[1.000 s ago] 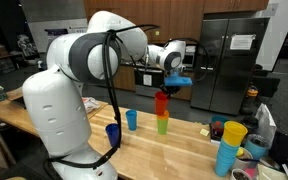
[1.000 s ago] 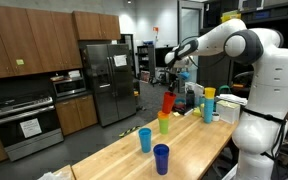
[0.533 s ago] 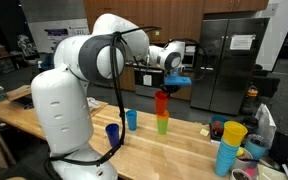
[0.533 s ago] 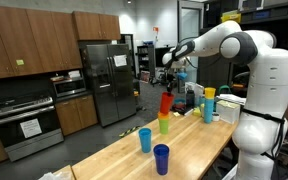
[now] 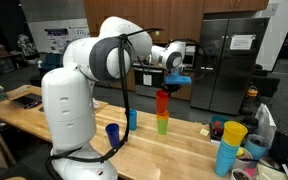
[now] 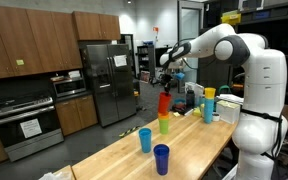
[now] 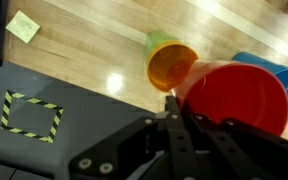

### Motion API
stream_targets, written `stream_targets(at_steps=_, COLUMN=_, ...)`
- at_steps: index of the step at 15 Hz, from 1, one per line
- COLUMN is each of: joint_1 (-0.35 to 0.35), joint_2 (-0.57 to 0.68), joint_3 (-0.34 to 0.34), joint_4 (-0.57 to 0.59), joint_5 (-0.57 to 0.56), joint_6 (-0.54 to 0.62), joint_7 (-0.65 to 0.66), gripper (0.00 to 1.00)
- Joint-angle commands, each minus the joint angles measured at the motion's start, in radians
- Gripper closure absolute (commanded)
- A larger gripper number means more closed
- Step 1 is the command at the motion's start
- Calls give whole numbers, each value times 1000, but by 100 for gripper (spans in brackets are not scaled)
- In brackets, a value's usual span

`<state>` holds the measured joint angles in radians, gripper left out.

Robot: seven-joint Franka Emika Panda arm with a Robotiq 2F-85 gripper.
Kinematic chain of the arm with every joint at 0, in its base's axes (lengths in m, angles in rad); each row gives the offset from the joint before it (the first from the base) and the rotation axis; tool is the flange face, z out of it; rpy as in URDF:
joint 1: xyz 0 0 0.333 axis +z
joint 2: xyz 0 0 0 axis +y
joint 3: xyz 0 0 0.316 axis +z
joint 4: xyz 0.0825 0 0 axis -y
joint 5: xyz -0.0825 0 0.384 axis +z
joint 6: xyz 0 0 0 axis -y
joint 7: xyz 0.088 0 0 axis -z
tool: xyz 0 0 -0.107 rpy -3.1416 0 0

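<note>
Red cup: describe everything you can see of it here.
The red cup looks like smooth plastic, tapered, mouth up and empty in the wrist view. The gripper is shut on its rim, holding it about upright above the wooden table. In both exterior views it hangs directly over an orange cup stacked on a green cup; whether red touches orange is unclear.

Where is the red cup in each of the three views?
In an exterior view: red cup at centre, just above the orange cup.
In an exterior view: red cup at centre, above the orange cup.
Wrist view: red cup at right, orange cup to its left.
Shared landmark: the orange cup.
</note>
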<state>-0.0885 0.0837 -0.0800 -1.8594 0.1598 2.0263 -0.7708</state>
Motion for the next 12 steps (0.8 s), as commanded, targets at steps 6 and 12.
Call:
stream_targets(at_steps=6, joint_1=-16, joint_2=59, joint_3=10, joint_4=83, joint_5=15, joint_6=-43, joint_7=20, gripper=99)
stream_targets(at_steps=12, joint_1=-22, joint_2=80, joint_3=11, joint_4=107, joint_5=13, joint_6=-59, joint_7=25, gripper=99)
